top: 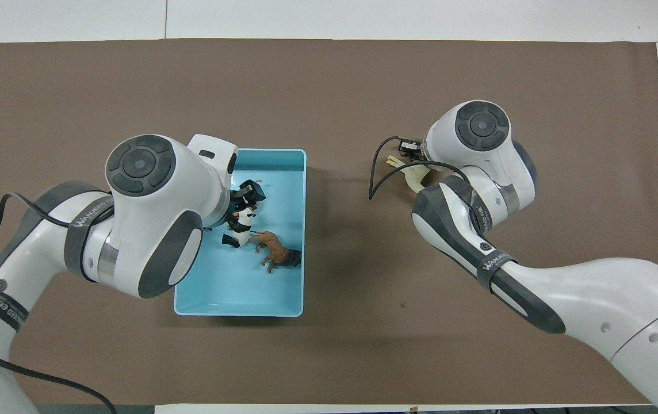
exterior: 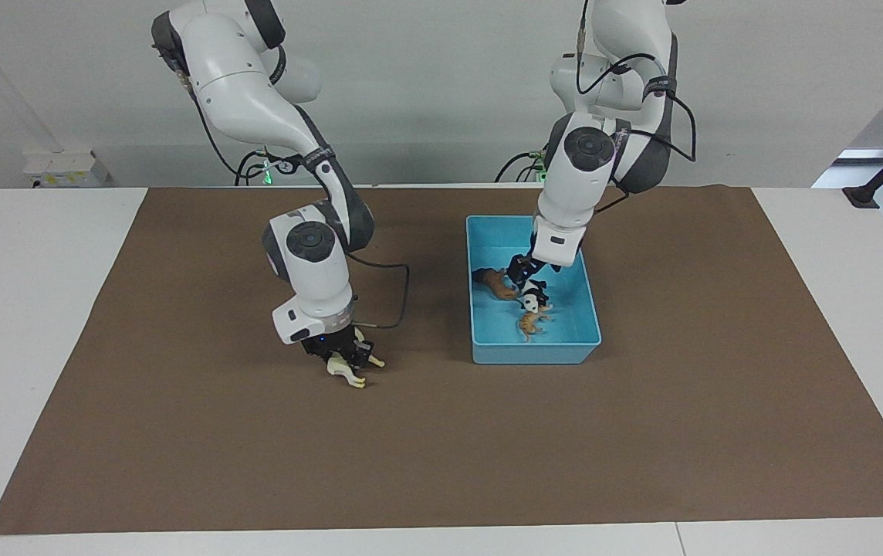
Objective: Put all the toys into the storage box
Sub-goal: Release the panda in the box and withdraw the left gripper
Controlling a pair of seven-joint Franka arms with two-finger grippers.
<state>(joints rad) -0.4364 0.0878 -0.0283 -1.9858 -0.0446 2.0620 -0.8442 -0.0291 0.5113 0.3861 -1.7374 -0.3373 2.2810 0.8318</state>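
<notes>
Left hand [exterior: 525,279] hangs in my box [exterior: 584,305], fingers apart over panda [exterior: 534,295], lion [exterior: 493,283], tiger [exterior: 531,322]; right hand [exterior: 345,355] clamps the horse [exterior: 349,368] on the table [exterior: 179,432].

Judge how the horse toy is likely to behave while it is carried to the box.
The horse looks like stiff molded plastic, so it probably keeps its shape. It seems light for the right claw. Its legs stick out sideways, so it may twist if pinched off-center.
</notes>
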